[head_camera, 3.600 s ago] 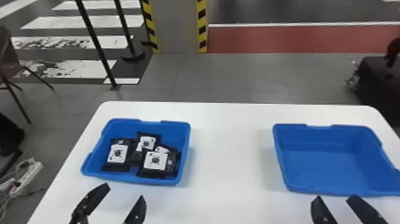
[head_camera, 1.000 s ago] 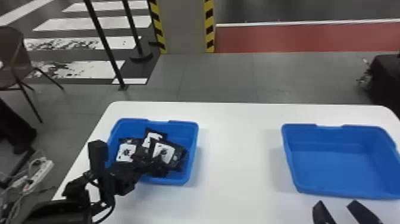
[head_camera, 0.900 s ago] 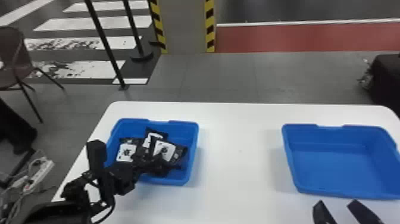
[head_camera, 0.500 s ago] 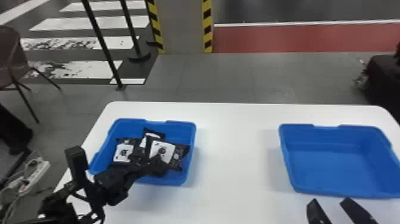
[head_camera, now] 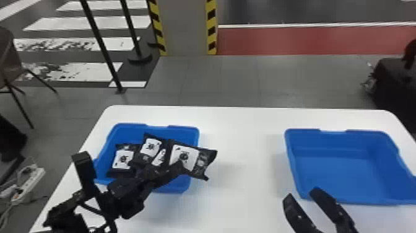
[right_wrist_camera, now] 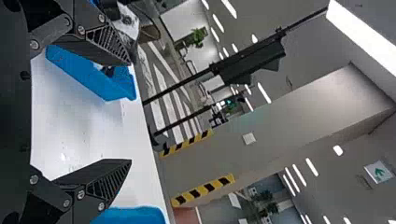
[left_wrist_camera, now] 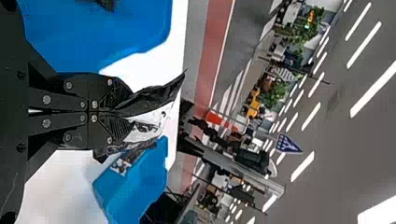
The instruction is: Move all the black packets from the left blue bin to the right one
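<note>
Lifted at the right side of the left blue bin [head_camera: 185, 188], one black packet [head_camera: 192, 156] with a white label is held by my left gripper [head_camera: 179, 169]. In the left wrist view, my left gripper [left_wrist_camera: 111, 112] is shut on the packet [left_wrist_camera: 154, 105]. Several other black packets [head_camera: 123, 159] lie inside that bin, partly covered by the arm. My right gripper [head_camera: 301, 194] is open and moving leftward in front of the right blue bin [head_camera: 343, 173], which holds no packet. The right wrist view has my right gripper [right_wrist_camera: 129, 112] with its fingers wide apart.
A white table [head_camera: 241, 161] carries both bins, with a gap of tabletop between them. Beyond its far edge are black posts [head_camera: 102, 46] and a pillar with striped edges. A power strip [head_camera: 28, 182] lies on the floor at the left.
From open at the table's front, my left gripper went into the left bin and closed on a packet. It has since lifted that packet up and rightward. The right gripper remains open.
</note>
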You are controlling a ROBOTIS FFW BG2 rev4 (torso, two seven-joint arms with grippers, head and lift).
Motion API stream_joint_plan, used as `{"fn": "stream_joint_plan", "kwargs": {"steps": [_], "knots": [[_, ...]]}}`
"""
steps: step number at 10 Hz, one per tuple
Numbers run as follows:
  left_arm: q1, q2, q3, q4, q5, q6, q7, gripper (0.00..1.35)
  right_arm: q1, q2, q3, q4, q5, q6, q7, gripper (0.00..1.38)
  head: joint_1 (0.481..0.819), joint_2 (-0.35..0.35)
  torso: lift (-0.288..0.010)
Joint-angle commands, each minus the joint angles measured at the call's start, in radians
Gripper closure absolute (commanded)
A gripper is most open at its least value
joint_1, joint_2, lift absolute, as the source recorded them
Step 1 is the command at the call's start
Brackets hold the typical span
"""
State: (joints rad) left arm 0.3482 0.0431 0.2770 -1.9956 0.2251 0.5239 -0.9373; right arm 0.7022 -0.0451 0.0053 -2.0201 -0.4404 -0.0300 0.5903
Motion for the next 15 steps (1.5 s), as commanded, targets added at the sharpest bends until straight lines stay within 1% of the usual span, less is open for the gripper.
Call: {"fn": "stream_joint_plan", "kwargs": {"steps": [1,2,4,6,8,9,10,11,12,13,15], "knots": [[-0.032,0.004,-0.064,0.028,0.013,0.011,0.000,1.19,-0.064,-0.001,0.016,0.036,-0.015,0.059,0.045,0.31,0.695,0.094,-0.110],[-0.064,0.012,-0.124,0.070,0.039,0.011,-0.003,1.19,-0.108,-0.001,0.025,0.058,-0.018,0.084,0.075,0.31,0.695,0.091,-0.110],[-0.127,0.014,-0.199,0.144,0.065,0.014,-0.015,1.19,-0.162,0.001,0.047,0.104,-0.067,0.091,0.089,0.31,0.695,0.047,-0.110],[-0.184,0.014,-0.268,0.213,0.092,0.001,-0.025,1.19,-0.224,-0.001,0.061,0.146,-0.070,0.133,0.123,0.30,0.695,-0.001,-0.110],[-0.199,0.012,-0.302,0.237,0.103,0.009,-0.032,1.19,-0.283,0.001,0.078,0.200,-0.073,0.143,0.131,0.31,0.695,-0.022,-0.110],[-0.199,0.012,-0.308,0.240,0.103,0.018,-0.034,1.19,-0.312,0.002,0.079,0.227,-0.077,0.140,0.131,0.35,0.695,-0.030,-0.110],[-0.199,0.012,-0.311,0.242,0.105,0.021,-0.037,1.19,-0.324,0.001,0.079,0.235,-0.075,0.140,0.131,0.60,0.695,-0.036,-0.110],[-0.199,0.012,-0.312,0.242,0.106,0.023,-0.038,1.19,-0.327,-0.001,0.078,0.237,-0.077,0.133,0.129,0.91,0.695,-0.038,-0.110],[-0.196,0.012,-0.311,0.242,0.108,0.028,-0.040,1.19,-0.324,-0.001,0.078,0.244,-0.077,0.108,0.129,1.11,0.695,-0.042,-0.110],[-0.196,0.014,-0.312,0.242,0.108,0.031,-0.041,1.19,-0.324,0.002,0.078,0.249,-0.086,0.099,0.128,1.26,0.695,-0.045,-0.110],[-0.199,0.014,-0.314,0.242,0.108,0.033,-0.043,1.19,-0.324,0.005,0.078,0.254,-0.083,0.047,0.120,1.28,0.695,-0.052,-0.110]]}}
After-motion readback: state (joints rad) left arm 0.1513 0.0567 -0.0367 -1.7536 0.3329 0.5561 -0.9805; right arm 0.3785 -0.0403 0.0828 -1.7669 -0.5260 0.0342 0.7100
